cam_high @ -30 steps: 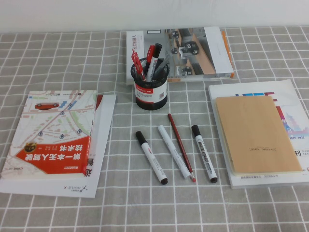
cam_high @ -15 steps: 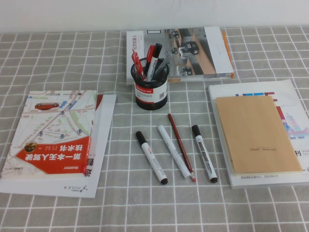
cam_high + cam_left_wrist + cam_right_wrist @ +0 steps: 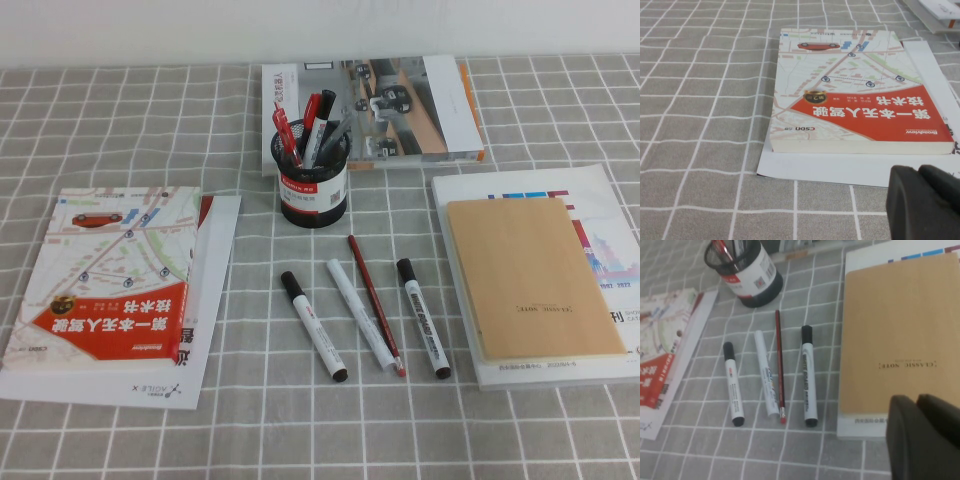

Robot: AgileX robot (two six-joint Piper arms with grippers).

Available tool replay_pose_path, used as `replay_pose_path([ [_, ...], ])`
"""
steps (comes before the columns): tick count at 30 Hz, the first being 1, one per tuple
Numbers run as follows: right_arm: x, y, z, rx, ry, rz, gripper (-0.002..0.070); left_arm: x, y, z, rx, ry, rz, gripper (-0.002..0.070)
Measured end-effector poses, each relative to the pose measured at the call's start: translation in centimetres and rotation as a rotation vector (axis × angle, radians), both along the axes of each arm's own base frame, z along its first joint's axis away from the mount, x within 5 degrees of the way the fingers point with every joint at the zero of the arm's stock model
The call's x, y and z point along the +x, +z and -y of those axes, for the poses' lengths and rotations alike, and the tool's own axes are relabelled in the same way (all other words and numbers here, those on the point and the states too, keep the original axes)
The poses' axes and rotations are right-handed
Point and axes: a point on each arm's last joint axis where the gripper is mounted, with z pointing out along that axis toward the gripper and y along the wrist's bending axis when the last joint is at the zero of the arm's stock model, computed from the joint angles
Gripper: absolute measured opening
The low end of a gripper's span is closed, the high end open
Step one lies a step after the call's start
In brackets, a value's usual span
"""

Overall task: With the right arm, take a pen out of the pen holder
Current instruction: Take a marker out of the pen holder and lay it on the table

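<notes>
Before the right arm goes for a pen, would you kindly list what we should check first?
1. Pen holder upright, pens standing in it: ok.
2. Right gripper open for grasping: not ok, shut, near the tan notebook.
3. Left gripper parked away, shut, beside the red book: ok.
4. Loose pens lying apart from the holder: ok.
5. Which pen stands freest in the holder: cannot tell.
</notes>
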Motion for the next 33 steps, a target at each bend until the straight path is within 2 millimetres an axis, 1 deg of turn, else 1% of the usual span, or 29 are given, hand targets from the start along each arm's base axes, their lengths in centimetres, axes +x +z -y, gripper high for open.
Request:
replay_pose_path([
  [7, 4.6, 1.6, -0.6, -0.054, 0.063, -0.050, -0.0013, 0.0, 0.0, 0.0, 0.000, 0.000, 0.000, -0.0004],
  [11, 7.5, 1.8, -1.8, -0.058, 0.135, -0.072, -0.0013, 0.0, 0.0, 0.0, 0.000, 0.000, 0.000, -0.0004],
  [14, 9.8, 1.6, -3.6, -0.073, 0.202, -0.080, -0.0012, 0.0, 0.0, 0.0, 0.000, 0.000, 0.000, -0.0004],
  [18, 11.9, 1.3, -7.8, -0.115, 0.321, -0.056, -0.0012, 0.0, 0.0, 0.0, 0.000, 0.000, 0.000, -0.0004],
  [21, 13.2, 0.9, -10.9, -0.148, 0.388, -0.017, -0.0012, 0.0, 0.0, 0.0, 0.000, 0.000, 0.000, -0.0004],
  [23, 13.8, 0.7, -13.1, -0.178, 0.431, 0.039, -0.0012, 0.0, 0.0, 0.0, 0.000, 0.000, 0.000, -0.0004],
  [26, 14.4, 0.6, -15.5, -0.205, 0.447, 0.141, -0.0012, 0.0, 0.0, 0.0, 0.000, 0.000, 0.000, -0.0004],
  [28, 14.8, 0.5, -16.3, -0.209, 0.416, 0.198, -0.0011, 0.0, 0.0, 0.0, 0.000, 0.000, 0.000, -0.0004],
  [30, 15.6, 0.4, -16.5, -0.215, 0.355, 0.259, 0.0000, 0.0, 0.0, 0.0, 0.000, 0.000, 0.000, -0.0004],
  [32, 16.4, 0.2, -16.5, -0.225, 0.299, 0.305, 0.0029, 0.0, 0.0, 0.0, 0.000, 0.000, 0.000, -0.0004],
  [33, 17.2, 0.0, -16.5, -0.241, 0.254, 0.348, 0.0060, 0.0, 0.0, 0.0, 0.000, 0.000, 0.000, -0.0004],
])
